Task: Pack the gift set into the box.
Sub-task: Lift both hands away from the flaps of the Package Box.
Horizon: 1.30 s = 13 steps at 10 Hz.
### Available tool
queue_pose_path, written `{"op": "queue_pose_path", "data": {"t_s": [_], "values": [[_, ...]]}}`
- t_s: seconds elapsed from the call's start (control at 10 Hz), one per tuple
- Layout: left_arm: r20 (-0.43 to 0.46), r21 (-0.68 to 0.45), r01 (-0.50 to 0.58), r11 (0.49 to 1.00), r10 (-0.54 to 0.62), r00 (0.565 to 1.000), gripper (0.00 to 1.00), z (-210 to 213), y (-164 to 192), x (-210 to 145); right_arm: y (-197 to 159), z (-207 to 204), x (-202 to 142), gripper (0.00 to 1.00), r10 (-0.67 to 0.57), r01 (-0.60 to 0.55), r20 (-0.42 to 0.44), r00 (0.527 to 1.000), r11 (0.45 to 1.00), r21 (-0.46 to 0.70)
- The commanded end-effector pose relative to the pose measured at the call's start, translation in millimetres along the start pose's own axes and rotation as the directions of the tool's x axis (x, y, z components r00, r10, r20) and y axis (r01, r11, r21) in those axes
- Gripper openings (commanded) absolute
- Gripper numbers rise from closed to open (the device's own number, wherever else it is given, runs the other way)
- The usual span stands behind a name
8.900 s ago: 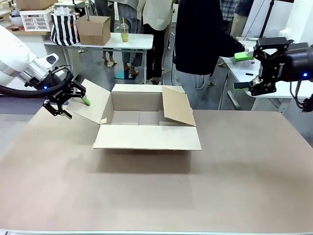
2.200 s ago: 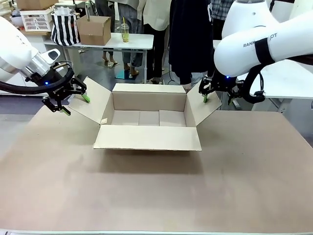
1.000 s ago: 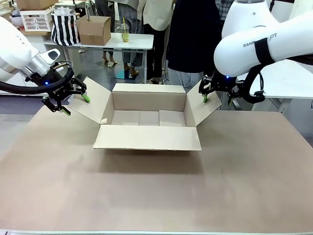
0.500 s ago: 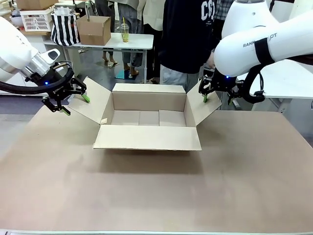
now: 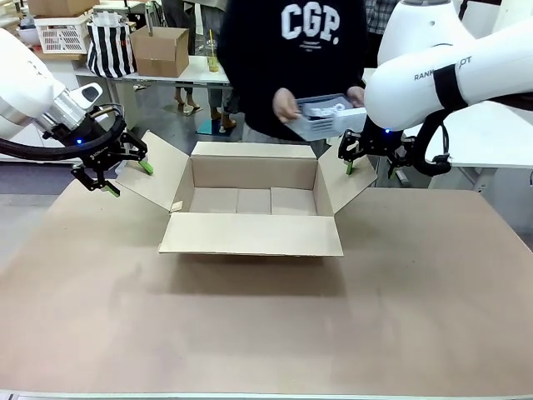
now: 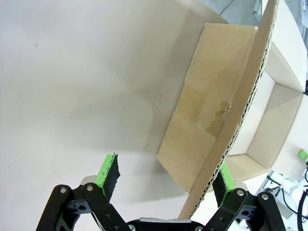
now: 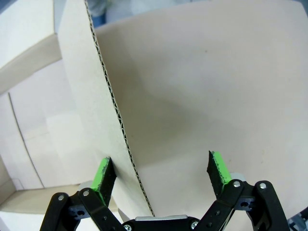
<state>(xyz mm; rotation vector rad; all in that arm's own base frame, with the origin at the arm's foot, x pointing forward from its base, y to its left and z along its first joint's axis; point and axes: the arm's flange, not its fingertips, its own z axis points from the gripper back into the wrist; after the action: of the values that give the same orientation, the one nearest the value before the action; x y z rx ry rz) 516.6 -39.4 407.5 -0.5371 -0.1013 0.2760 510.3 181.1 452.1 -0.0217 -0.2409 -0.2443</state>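
Observation:
The box (image 5: 250, 210) stands open at mid-table, its four flaps spread. My left gripper (image 5: 127, 177) is open and straddles the edge of the left flap (image 6: 226, 130), with a green pad on each side of the cardboard. My right gripper (image 5: 369, 160) is also open and straddles the right flap (image 7: 103, 110), whose edge runs close to one finger (image 7: 104, 175). Behind the box, a person in a dark sweatshirt holds the gift set (image 5: 323, 116), a flat grey-white pack, in both hands above the box's far right corner.
The brown table (image 5: 266, 325) has free room in front of the box and on both sides. A smaller cardboard box (image 5: 159, 51), a striped bag (image 5: 110, 47) and a white basket (image 5: 61, 33) sit on tables farther back.
The person has stepped up to the far side of the box and brought the gift set over its far edge. The left arm has stayed at its flap; the right arm has come over to the right flap.

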Motion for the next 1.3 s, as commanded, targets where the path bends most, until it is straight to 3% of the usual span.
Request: {"op": "queue_pose_path", "data": {"t_s": [0.0, 1.2], "values": [[0.006, 0.015, -0.009, 1.0, 0.009, 1.0, 1.0, 2.0, -0.2, -2.3, 3.1, 1.4, 2.4, 1.0, -0.021, 0.022, 0.012, 1.0, 0.999, -0.027], [0.006, 0.015, -0.009, 1.0, 0.009, 1.0, 1.0, 2.0, -0.2, -2.3, 3.1, 1.4, 2.4, 1.0, -0.021, 0.022, 0.012, 1.0, 0.999, -0.027]]}}
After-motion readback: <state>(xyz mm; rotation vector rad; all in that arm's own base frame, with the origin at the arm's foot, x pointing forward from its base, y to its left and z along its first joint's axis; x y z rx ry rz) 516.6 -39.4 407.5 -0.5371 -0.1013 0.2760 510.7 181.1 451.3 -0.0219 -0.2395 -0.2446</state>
